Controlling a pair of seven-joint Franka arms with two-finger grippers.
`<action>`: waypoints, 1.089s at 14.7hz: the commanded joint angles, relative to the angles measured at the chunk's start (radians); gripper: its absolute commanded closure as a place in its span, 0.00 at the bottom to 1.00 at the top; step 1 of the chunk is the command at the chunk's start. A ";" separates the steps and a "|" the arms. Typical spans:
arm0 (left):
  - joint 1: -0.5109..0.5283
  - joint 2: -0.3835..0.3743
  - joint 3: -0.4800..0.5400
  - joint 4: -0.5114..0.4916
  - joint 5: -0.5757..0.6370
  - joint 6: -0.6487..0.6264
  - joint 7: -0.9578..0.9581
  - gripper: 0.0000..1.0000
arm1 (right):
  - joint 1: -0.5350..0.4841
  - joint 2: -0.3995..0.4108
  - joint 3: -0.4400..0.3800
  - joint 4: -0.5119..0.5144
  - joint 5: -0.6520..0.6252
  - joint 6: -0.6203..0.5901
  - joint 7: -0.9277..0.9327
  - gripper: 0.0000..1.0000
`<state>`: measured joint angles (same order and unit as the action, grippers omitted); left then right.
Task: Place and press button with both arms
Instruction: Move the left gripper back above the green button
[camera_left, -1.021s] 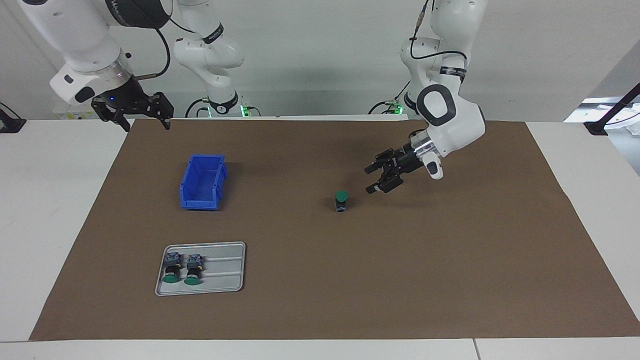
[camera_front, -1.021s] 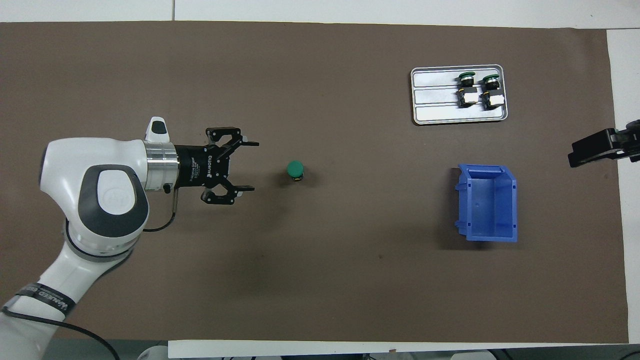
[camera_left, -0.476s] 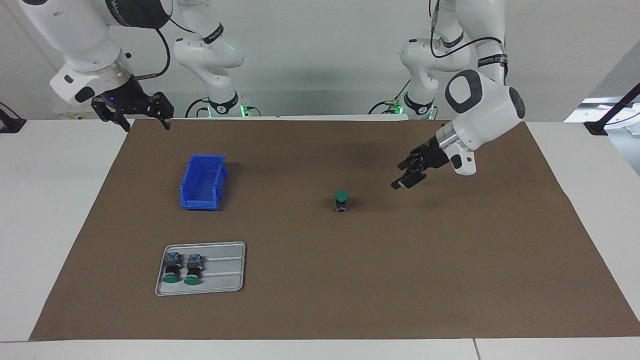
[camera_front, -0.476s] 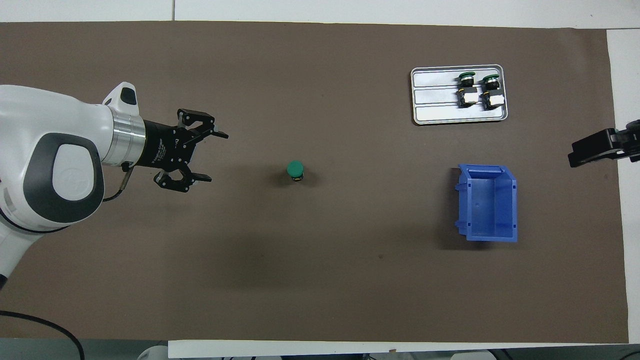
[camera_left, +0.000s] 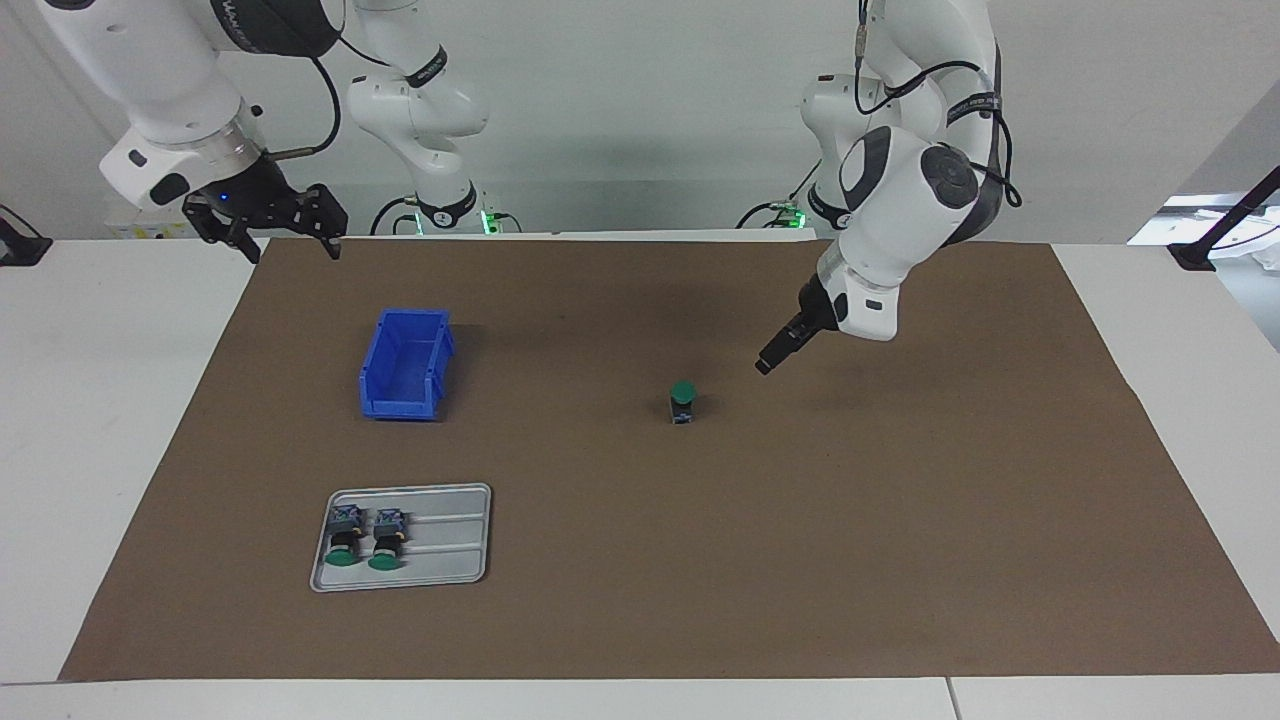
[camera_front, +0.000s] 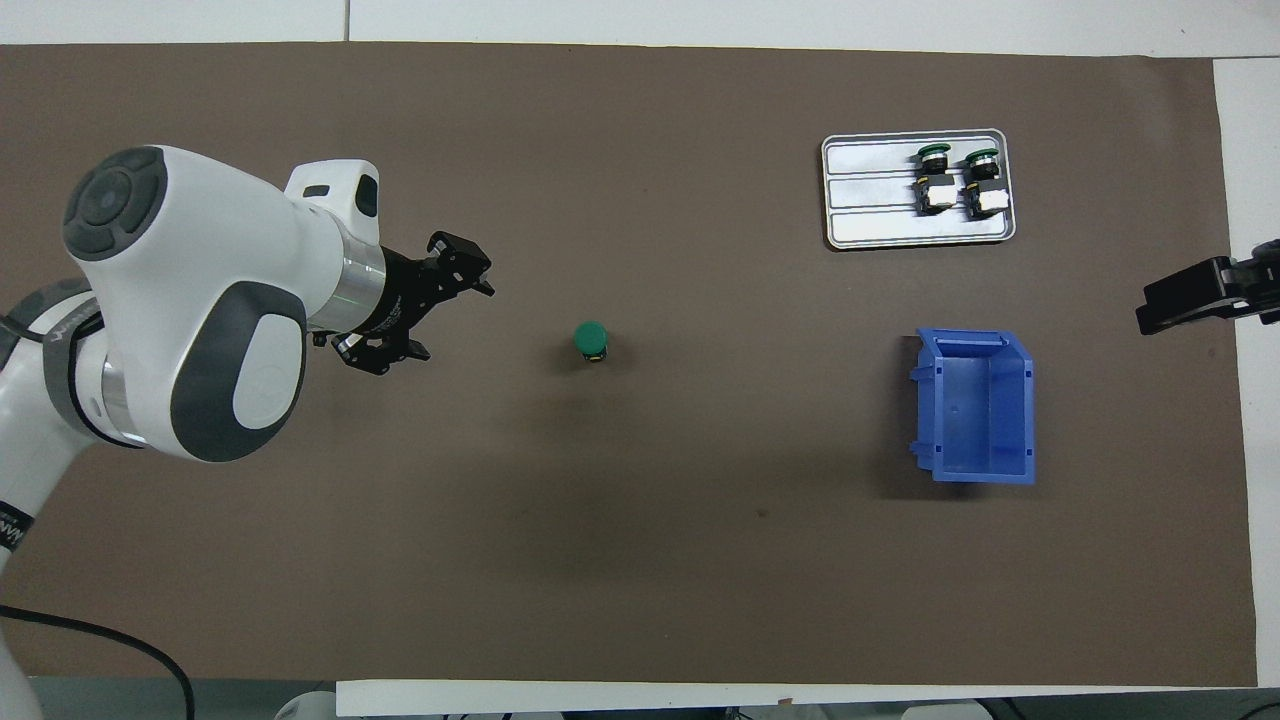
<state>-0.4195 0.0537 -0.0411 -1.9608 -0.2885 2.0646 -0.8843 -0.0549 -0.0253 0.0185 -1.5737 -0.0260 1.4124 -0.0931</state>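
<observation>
- Button (camera_left: 683, 398) stands upright, green cap up, mid brown mat (camera_left: 900, 560) on the desk (camera_left: 90, 400), nothing touching it.
- Left gripper (camera_left: 765, 365) is up over the mat beside the button, toward the left arm's end. Empty; fingers look spread in the overhead view (camera_front: 455, 310), but can't tell for sure how far.
- Right gripper (camera_left: 285, 240) waits over the mat's edge near its base, fingers apart, holding nothing.
- Blue bin (camera_left: 405, 363) and grey tray (camera_left: 440, 540) w/ 2 more buttons (camera_left: 362, 535) sit toward the right arm's end.
</observation>
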 joint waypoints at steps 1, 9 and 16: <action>-0.008 0.012 0.010 0.042 0.058 -0.024 0.102 0.00 | -0.003 -0.022 0.003 -0.026 0.011 0.000 0.013 0.01; -0.100 0.095 0.006 0.170 0.156 -0.115 0.143 0.34 | -0.003 -0.024 0.003 -0.026 0.011 0.000 0.013 0.01; -0.196 0.262 0.007 0.365 0.189 -0.161 0.140 0.82 | -0.003 -0.022 0.003 -0.026 0.011 0.000 0.013 0.01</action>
<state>-0.5876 0.2431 -0.0473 -1.7028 -0.1292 1.9656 -0.7455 -0.0549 -0.0255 0.0185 -1.5737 -0.0260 1.4124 -0.0931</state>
